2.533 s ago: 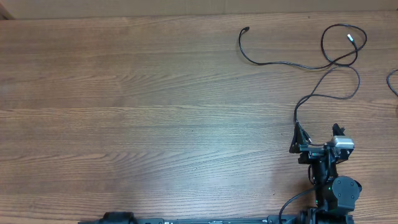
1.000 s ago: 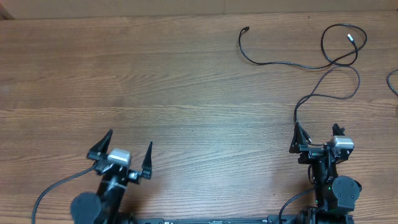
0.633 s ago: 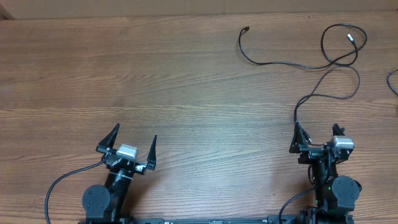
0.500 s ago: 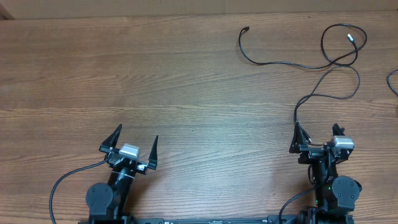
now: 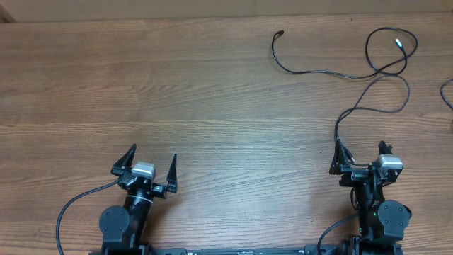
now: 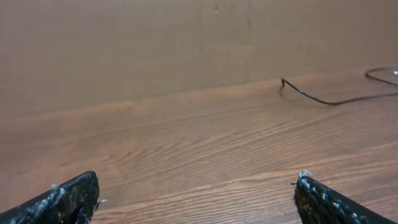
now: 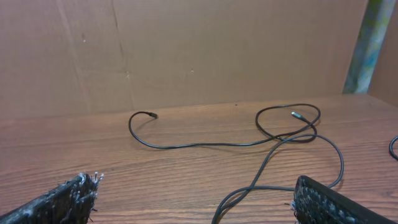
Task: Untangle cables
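Low, L+R arms [image 5: 117, 221] [image 5: 382, 212]; jaws wide

**Occlusions and cropping.** A further cord [image 5: 447, 92] at the right edge of the surface [image 5: 212, 106] was cut off by the overhead view's edge. The cables [image 5: 368, 74] ran off the left wrist view's right edge; their near end passed out of sight beside the right gripper [image 5: 359, 146]. Plug types were too small to tell.
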{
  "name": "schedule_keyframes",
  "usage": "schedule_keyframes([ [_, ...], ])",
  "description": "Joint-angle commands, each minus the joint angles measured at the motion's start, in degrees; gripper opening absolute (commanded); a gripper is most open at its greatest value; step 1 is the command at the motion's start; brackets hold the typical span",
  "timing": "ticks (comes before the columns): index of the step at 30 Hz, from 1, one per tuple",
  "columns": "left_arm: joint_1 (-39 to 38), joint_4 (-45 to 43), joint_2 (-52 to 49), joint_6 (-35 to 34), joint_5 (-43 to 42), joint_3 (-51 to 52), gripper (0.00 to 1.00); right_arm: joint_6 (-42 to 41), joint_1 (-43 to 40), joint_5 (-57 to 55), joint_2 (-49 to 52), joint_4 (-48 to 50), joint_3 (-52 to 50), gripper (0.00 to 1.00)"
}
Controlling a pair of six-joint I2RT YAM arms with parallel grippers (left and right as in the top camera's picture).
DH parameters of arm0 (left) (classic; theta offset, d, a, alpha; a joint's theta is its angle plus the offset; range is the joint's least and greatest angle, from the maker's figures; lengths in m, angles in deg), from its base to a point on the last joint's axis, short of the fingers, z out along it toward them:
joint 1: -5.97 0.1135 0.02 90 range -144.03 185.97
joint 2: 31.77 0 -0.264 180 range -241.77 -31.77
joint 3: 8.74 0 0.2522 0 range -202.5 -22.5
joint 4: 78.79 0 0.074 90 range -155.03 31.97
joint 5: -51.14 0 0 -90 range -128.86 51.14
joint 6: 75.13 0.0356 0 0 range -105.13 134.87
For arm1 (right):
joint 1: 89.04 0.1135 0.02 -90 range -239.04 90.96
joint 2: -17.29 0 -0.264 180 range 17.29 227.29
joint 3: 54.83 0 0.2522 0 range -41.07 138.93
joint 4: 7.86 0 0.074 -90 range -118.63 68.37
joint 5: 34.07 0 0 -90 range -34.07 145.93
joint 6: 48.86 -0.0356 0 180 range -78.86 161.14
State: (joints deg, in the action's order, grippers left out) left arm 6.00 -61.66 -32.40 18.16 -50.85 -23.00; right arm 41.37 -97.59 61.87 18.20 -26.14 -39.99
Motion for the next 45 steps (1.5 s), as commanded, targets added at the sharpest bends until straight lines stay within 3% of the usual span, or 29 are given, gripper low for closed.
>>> schedule_keyframes([
  [1,-0.1,0.4,0.4,-2.0,1.7,0.3,1.00,0.3,-0.2,-0.3,-0.1,0.2,-0.6,1.00],
  [45,0.0,-0.2,0.4,-2.0,-0.2,0.2,1.00,0.3,-0.2,-0.3,-0.1,0.2,-0.6,1.00],
])
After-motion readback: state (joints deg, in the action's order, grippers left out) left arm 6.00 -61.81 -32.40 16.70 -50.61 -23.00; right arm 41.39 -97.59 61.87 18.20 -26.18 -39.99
